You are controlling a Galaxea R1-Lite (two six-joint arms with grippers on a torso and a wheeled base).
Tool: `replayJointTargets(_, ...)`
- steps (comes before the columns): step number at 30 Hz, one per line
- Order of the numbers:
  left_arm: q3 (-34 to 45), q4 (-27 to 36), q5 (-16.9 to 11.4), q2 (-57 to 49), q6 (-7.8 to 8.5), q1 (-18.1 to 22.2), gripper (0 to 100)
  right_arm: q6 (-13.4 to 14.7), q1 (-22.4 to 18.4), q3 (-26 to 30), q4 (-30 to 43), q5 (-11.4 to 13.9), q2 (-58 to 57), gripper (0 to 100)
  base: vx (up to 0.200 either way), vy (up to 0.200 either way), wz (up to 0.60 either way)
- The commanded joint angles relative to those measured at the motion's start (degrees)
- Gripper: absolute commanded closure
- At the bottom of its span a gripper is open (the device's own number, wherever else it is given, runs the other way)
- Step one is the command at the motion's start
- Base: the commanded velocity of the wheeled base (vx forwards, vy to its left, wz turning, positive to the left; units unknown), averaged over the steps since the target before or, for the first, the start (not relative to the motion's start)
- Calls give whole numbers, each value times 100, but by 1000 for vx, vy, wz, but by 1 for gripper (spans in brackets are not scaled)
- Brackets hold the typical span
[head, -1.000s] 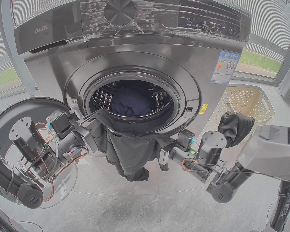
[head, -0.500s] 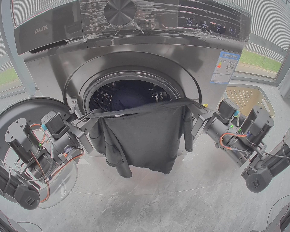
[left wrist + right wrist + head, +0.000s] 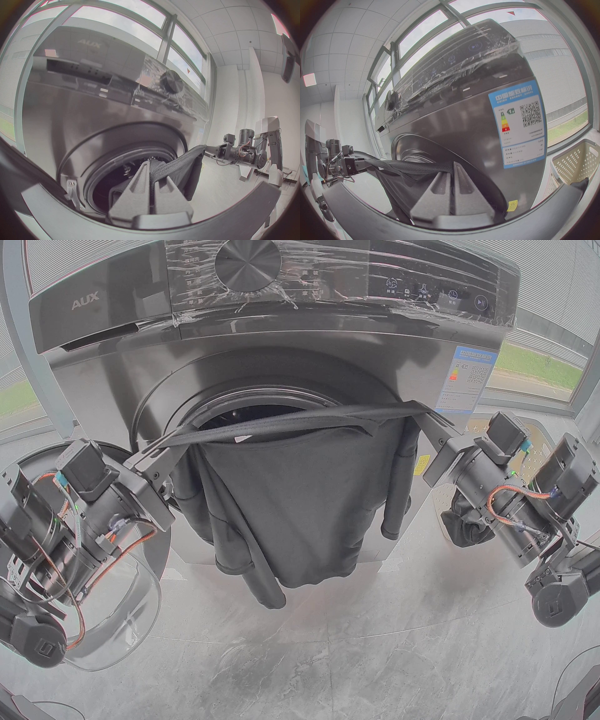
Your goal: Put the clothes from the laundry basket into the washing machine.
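Observation:
A dark grey shirt hangs stretched flat in front of the washing machine's drum opening, covering most of it. My left gripper is shut on the shirt's top edge at its left end, and my right gripper is shut on the right end. The left wrist view has my left gripper pinching the taut hem. My right gripper clamps the same hem in the right wrist view. A sleeve dangles at the right.
The machine's round door stands open at the left, beside my left arm. A beige laundry basket sits on the floor right of the machine, with another dark garment hanging over its near edge. Grey floor lies in front.
Both grippers have risen and drawn apart, the right one swinging far right and up. The shirt went from a bunched sag to a taut sheet across the drum opening.

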Motion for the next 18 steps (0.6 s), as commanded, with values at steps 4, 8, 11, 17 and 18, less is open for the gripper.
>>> replayJointTargets(4, -141, 23, 12, -166, -2, -11, 100, -1, 18, 11, -2, -4, -138, 100, 0, 0, 0)
replayJointTargets(8, -141, 32, 12, -166, -2, -72, 100, -1, 53, 2, -2, -4, -138, 100, 0, 0, 0)
replayJointTargets(11, -114, 32, 12, -158, -2, -143, 100, -1, 53, 11, -2, -4, -146, 100, 0, 0, 0)
replayJointTargets(17, -97, 103, 12, -149, -2, -301, 100, -1, 71, 37, -2, -4, -138, 100, 0, 0, 0)
replayJointTargets(18, -114, 173, 29, -122, -2, -450, 100, 8, 71, 55, -2, -4, -138, 100, 0, 0, 0)
